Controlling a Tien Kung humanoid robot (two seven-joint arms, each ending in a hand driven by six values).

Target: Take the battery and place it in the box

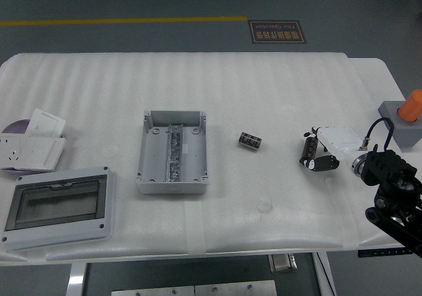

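Black battery [250,140] lies on its side on white tabletop [264,85], between grey box [172,152] and right hand [315,154]. Hand empty, fingers loosely curled, near battery, likely lining up grasp. Box open-topped, ready to receive.

One battery [250,140], one open grey box [173,152], one lid with clear window [58,206], one wall socket plate [28,151], one orange-topped button unit [403,121], one hand [318,152], one worktop [264,85].
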